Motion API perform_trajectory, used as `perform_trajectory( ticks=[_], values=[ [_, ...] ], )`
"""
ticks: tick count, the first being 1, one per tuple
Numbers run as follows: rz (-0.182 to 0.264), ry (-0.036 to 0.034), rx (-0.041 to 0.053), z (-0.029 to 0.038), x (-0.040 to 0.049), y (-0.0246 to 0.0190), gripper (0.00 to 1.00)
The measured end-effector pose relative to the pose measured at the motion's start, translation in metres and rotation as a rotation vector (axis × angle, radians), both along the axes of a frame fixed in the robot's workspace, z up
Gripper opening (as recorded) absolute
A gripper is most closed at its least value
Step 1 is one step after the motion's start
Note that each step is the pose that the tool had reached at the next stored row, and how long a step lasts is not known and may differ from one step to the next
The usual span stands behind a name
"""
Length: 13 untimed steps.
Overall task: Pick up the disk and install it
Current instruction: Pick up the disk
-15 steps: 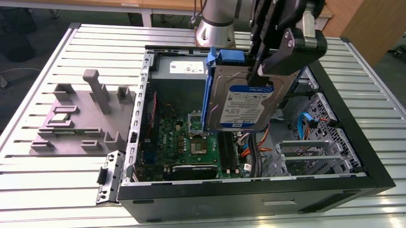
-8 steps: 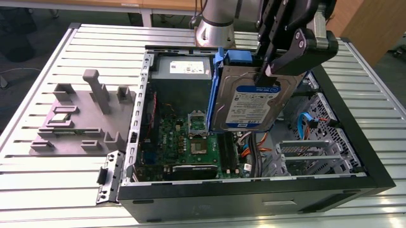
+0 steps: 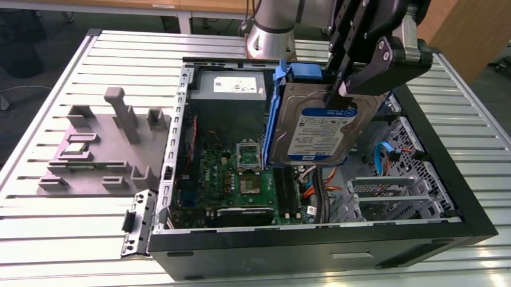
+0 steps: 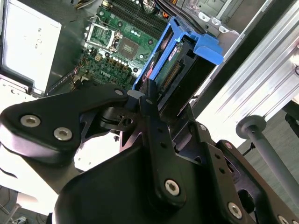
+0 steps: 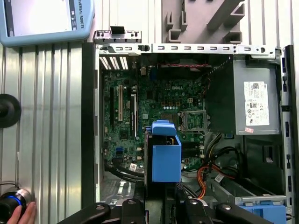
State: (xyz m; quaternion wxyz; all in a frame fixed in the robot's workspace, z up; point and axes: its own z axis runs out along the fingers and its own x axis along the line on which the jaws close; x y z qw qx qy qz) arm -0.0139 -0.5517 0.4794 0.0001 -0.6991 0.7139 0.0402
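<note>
Obs: gripper (image 3: 345, 95) is clamping the disk (image 3: 319, 131) above the open computer case (image 3: 319, 242).
Gripper is covering its upper edge; rear face unseen. The disk is hanging upright, showing silver body, white-and-blue label, blue rails.

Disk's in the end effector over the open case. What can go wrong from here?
1. The disk hangs upright from the end effector, gripped near one end. If it slips or swings, it may hit the motherboard below.
2. Loose cables lie just under the disk's lower edge. They might snag or get pinched if it goes lower.
</note>
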Motion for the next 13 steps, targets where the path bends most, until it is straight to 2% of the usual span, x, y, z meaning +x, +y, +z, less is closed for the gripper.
perform_trajectory(
  ticks=[13],
  values=[
    [0.000,0.0000,0.0000,0.0021,0.0000,0.0000,0.35]
  ],
)
